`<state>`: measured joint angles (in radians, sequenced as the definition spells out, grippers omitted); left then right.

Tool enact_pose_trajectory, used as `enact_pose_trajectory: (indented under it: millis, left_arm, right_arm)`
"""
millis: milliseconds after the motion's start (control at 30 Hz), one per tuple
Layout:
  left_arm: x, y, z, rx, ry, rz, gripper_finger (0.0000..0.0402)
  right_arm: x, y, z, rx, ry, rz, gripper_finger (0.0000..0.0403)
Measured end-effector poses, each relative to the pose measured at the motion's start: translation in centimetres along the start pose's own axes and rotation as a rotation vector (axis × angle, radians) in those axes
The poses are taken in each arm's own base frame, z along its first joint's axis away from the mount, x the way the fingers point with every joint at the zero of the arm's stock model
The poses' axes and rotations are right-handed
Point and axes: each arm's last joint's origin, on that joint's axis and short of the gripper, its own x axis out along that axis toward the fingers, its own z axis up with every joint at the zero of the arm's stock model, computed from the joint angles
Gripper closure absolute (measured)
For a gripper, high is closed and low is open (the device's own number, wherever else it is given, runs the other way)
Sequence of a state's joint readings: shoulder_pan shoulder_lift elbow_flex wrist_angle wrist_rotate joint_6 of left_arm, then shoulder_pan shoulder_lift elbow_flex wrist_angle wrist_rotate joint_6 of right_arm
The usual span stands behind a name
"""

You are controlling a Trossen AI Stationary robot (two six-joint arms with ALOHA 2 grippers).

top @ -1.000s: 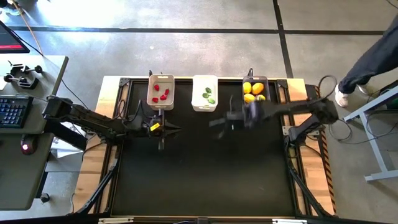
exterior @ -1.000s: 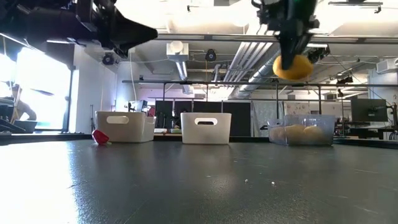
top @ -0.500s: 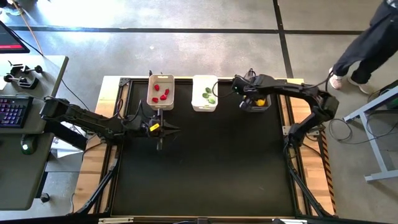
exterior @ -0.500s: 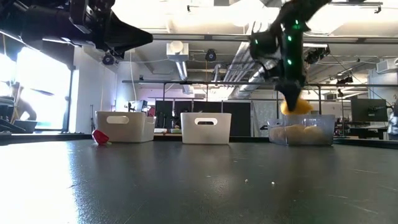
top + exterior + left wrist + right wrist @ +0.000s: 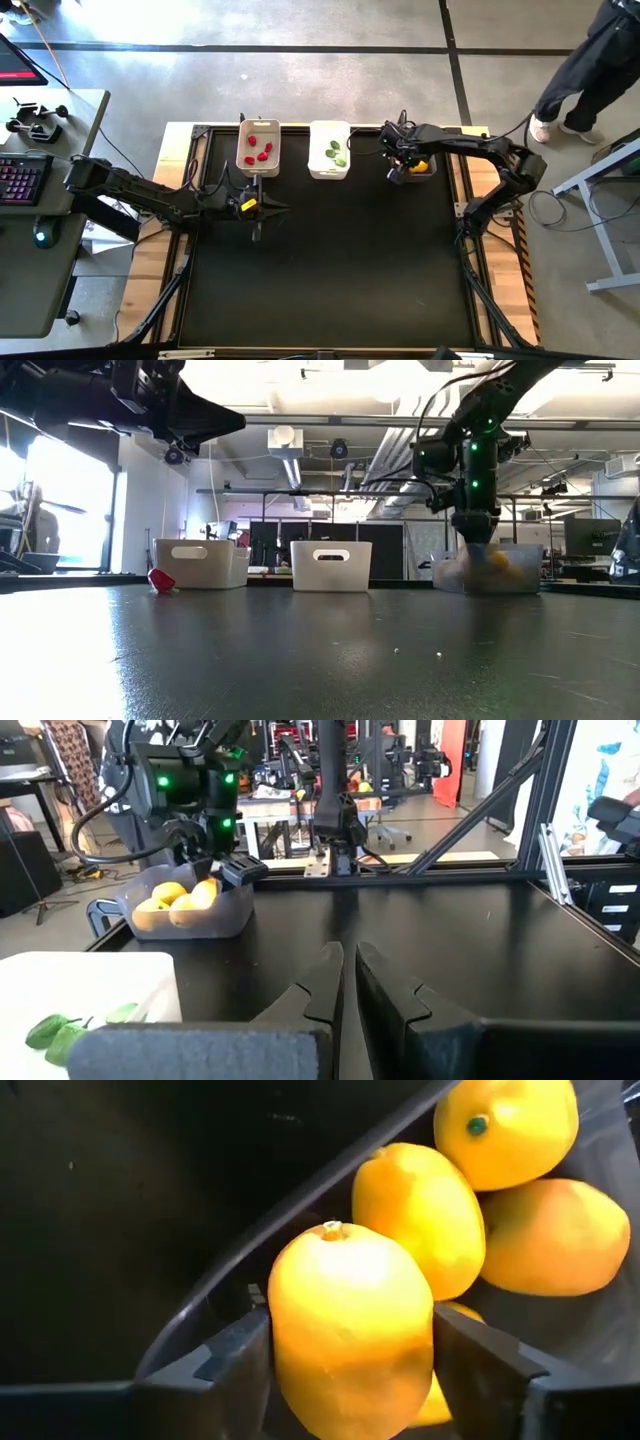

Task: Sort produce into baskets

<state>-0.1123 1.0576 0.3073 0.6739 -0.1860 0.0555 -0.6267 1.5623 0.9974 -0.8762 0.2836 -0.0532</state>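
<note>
Three baskets stand along the table's far edge: a beige one [image 5: 258, 147] with red pieces, a white one [image 5: 330, 150] with green pieces, and a dark grey one [image 5: 418, 170] with yellow and orange lemon-like fruits [image 5: 540, 1235]. My right gripper [image 5: 404, 163] reaches down into the grey basket [image 5: 487, 570], shut on a yellow fruit [image 5: 350, 1330]. My left gripper [image 5: 285, 207] hovers shut above the table in front of the beige basket, pointing toward the table's right edge; its fingers [image 5: 345, 955] hold nothing. A red piece [image 5: 161, 579] lies on the table beside the beige basket. My right gripper pinches the yellow fruit by its two opposite sides [image 5: 290, 1350] between its two fingers [image 5: 235, 1365]. The fingers come from above, pointing steeply down. The fruit's stem end [image 5: 330, 1230] faces sideways. It sits just inside the grey basket's wall, above the other fruits; whether it rests on them I cannot tell.
The black tabletop [image 5: 330, 270] stretches bare from the baskets to the near edge. A person's legs [image 5: 590, 70] stand on the floor beyond the table's far right corner. A desk with a keyboard [image 5: 20, 180] stands left of the table.
My right gripper has carried the yellow fruit toward the table's far edge and down, from well above the table into the grey basket. The fruit, high above the basket a second ago, now shows behind the basket's wall.
</note>
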Motion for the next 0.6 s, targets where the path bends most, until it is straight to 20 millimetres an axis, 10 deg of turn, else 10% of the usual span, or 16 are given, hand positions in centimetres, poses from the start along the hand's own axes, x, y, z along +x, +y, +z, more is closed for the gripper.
enact_pose_trajectory:
  millis: [267,600]
  left_arm:
    - [0.0,0.0,-0.1,-0.002,0.005,-0.004,0.0385]
    - [-0.1,-0.1,-0.7,0.01,0.071,-0.027,0.0385]
  right_arm:
    - [-0.9,-0.2,0.9,0.003,-0.052,-0.002,0.0111]
    - [-3.9,0.4,2.2,-0.016,-0.128,0.029,0.0137]
